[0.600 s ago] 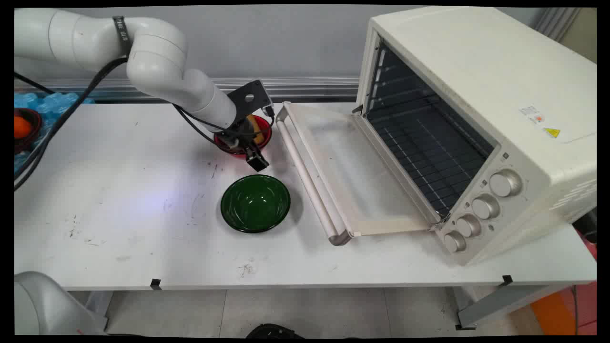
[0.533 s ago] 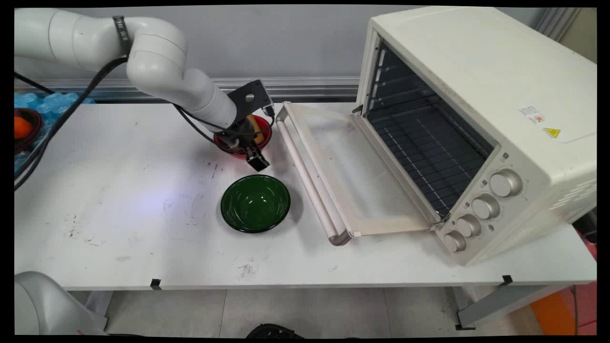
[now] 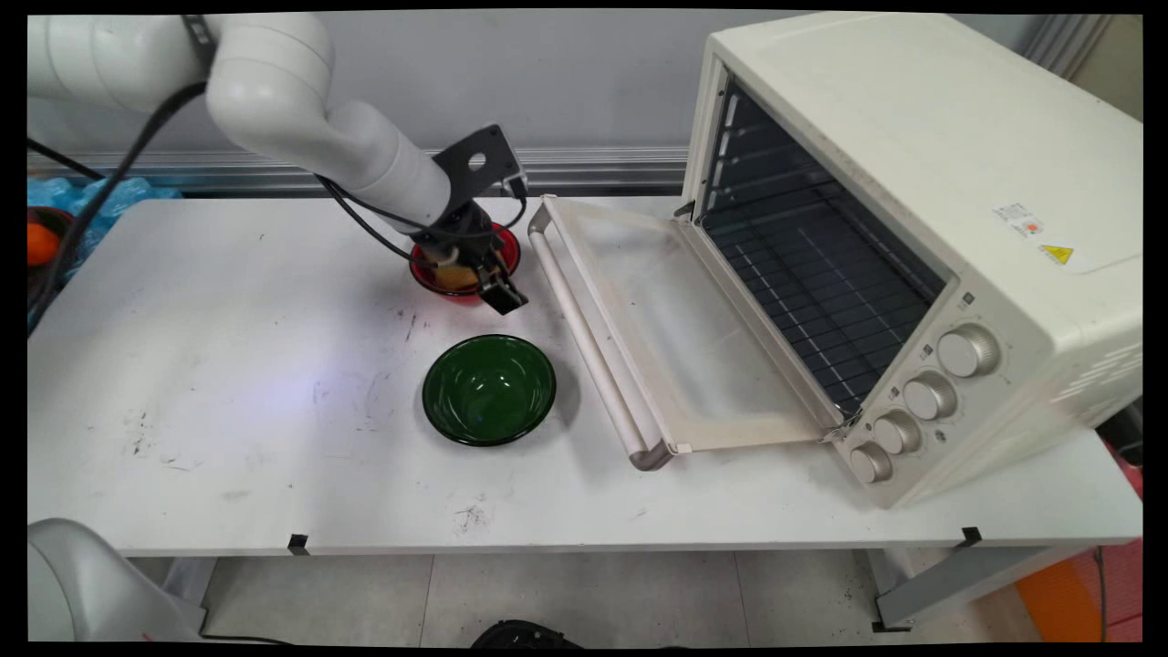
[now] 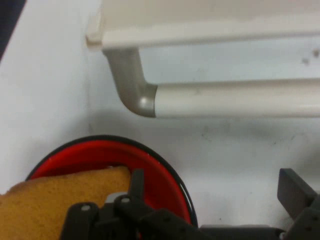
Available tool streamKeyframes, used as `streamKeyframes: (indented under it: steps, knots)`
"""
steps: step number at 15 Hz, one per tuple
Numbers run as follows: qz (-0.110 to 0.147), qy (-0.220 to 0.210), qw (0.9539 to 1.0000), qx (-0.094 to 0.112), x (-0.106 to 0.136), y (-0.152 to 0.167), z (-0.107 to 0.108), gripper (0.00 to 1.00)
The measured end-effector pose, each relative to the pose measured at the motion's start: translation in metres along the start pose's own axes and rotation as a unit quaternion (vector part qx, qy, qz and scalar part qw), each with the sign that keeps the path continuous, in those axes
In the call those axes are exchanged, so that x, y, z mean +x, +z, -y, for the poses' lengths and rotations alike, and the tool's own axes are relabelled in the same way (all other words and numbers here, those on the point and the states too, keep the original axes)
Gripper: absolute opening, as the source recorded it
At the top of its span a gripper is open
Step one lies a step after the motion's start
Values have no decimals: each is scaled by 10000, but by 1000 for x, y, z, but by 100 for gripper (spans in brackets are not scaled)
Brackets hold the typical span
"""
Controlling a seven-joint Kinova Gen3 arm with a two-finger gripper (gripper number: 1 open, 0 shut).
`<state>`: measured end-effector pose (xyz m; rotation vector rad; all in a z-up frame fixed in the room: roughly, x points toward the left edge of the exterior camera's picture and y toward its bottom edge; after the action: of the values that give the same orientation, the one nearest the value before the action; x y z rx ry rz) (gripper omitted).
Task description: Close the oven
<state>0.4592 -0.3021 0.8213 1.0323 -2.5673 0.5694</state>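
Gripper hangs just above centre of the main view, over the near rim of a red bowl on the white surface. Its jaws stand open, one finger inside the bowl against a piece of bread. Green bowl sits below it, the toaster oven with lowered door to the right.

wall: grey | table: white, scuffed | floor: pale tiles
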Motion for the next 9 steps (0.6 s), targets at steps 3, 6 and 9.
streamKeyframes:
  steps: [3,6,9]
  knots:
    - [-143,39,9999,-36,4,-22,1,100]
    - [-248,31,9997,-50,8,-41,2,100]
    - [-337,6,9994,-67,10,-59,2,100]
